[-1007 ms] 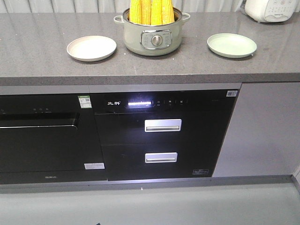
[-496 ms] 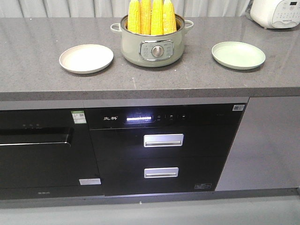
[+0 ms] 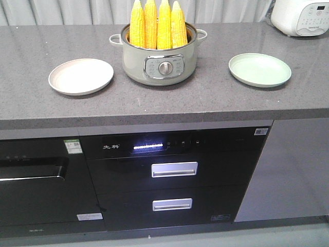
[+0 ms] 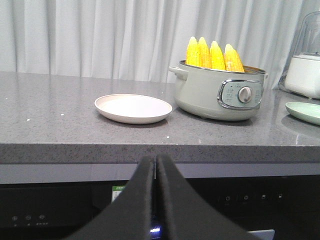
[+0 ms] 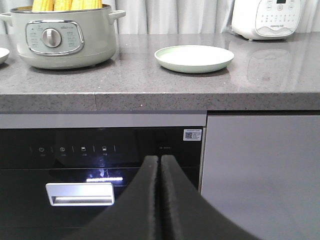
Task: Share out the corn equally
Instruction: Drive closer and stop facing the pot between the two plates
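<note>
**Four cobs up, both pincers shut**

The whole scene has slid down and to the left in the front view since a second ago: the pot [image 3: 159, 64] sits lower in the picture and the corn [image 3: 154, 23] tips, clipped at the top before, now show in full. The camera looks to be closing in on the counter [image 3: 205, 100].

The corn is in the pot, four cobs standing upright side by side with their tips up, between a cream plate [image 3: 80, 76] on the left and a green plate [image 3: 259, 69] on the right. Both plates are bare and well apart from the pot.

Left gripper [image 4: 154, 159]: fingers pressed together, nothing between them, low in front of the counter edge. Right gripper [image 5: 160, 159]: the same, closed and holding nothing.

The cobs are bright yellow with neat kernel rows, narrowing to paler tips. About half of each cob stands above the rim.

On handling, expect them to be stiff and fairly weighty, round enough to roll in the fingers, and possibly slick if they are wet. The best hold looks to be across the body just below the taper, above the rim. They are packed close, so an outer cob gives the fingers room. Lift straight up to clear the pot wall.
</note>
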